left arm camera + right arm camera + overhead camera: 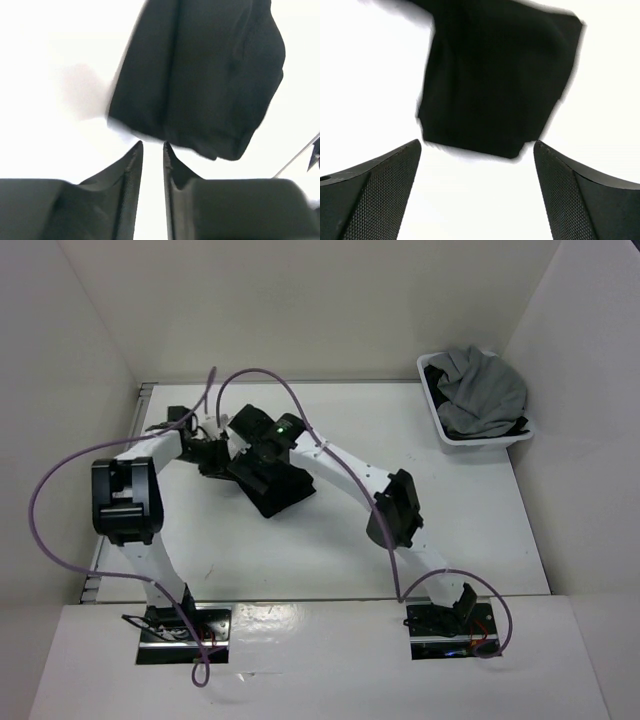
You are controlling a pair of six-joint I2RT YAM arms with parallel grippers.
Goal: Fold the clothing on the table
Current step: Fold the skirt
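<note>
From above I see the clothing (pixel 280 490), a plain black fabric piece, folded into a compact packet left of centre on the table (pixel 300 570), with both wrists crowded over its far-left part. It sits nearer the far edge and the metal rail (pixel 143 400) on the left side than the near edge. A broad bare stretch of tabletop runs from it to the arm bases, and more lies open on the right toward the white basket (pixel 480 440) in the far right corner, which is heaped with a grey garment (pixel 485 390). White panels wall in the table on the left, far and right sides. My left gripper (pixel 152 145) has its jaws only a narrow slit apart, with white table showing between them and nothing pinched; a rounded folded end of the clothing (pixel 200 75) lies just past the tips, somewhat to the right. My right gripper (pixel 477 145) is spread wide and holds nothing, and the near edge of the clothing (pixel 495 85) lies just beyond the gap between its fingers. A green light (pixel 283 427) glows on the right wrist.
</note>
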